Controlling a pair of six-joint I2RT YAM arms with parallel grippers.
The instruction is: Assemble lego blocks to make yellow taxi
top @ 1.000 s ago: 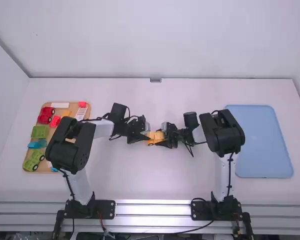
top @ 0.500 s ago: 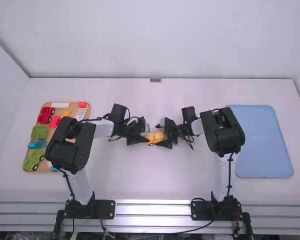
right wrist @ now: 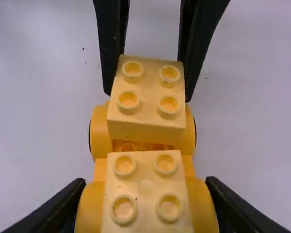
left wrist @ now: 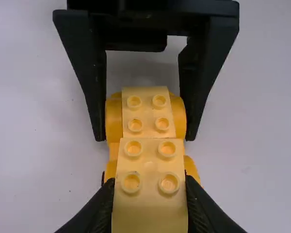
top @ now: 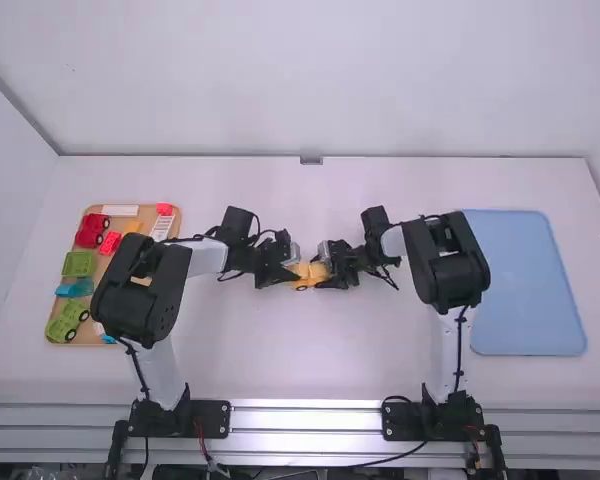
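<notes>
1. While two hands meet over one small assembly, left hand (right wrist: 148, 96): pinching one pale yellow block (right wrist: 145, 128) by its sides, above one end of the base.
2. Right hand (left wrist: 145, 138): closed on the wheeled yellow base (right wrist: 101, 133) at its other end, where a second pale block (right wrist: 145, 187) sits.
3. Hazard, likeliest: held block seating crooked, should it be pressed down slightly off the studs.
4. Hazard, secondary: base skidding or tipping on the worktop (top: 280, 360), should the right hand's grip slacken under the push.
5. Tan tray (top: 104, 260), left side: red wheeled piece (top: 88, 232), green block (top: 79, 264), teal block (top: 75, 288), green wheeled piece (top: 67, 322), among others.
6. Blue tray (top: 525, 285), one, right side.
</notes>
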